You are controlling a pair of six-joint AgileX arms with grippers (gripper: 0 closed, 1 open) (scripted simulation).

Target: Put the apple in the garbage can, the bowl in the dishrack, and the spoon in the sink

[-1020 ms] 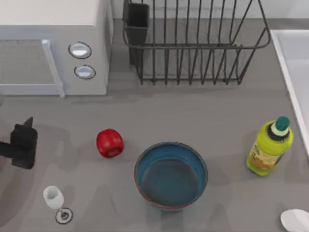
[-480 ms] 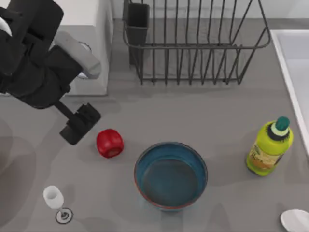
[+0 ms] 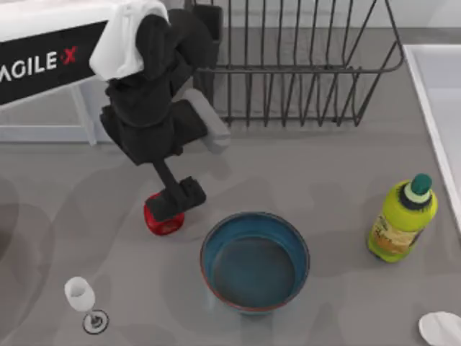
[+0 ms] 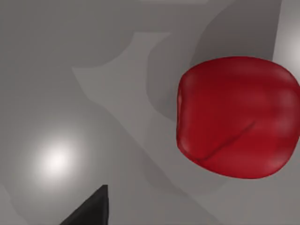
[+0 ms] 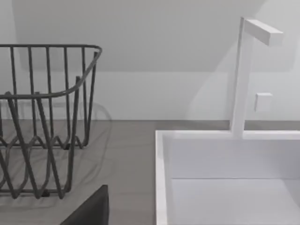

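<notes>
The left gripper [image 3: 176, 200] has swung over the apple [image 3: 161, 220] (glossy, roundish).

Red apple [image 3: 163, 220] on the bench left of the upright teal bowl [image 3: 255, 262]; white spoon [image 3: 441, 329] bottom right; dishrack [image 3: 292, 65] up top; sink [image 3: 436, 79] far right.

I see a plain slightly glossy grey worktop [image 3: 310, 173] carrying soft, overlapping shadows. In my left wrist view 1 bright round glare spot lies on that grey surface. In my right wrist view a pale, bare wall [image 5: 154, 56] rises behind the worktop's far edge, unevenly lit, with a broad slanting shadow across it.
</notes>
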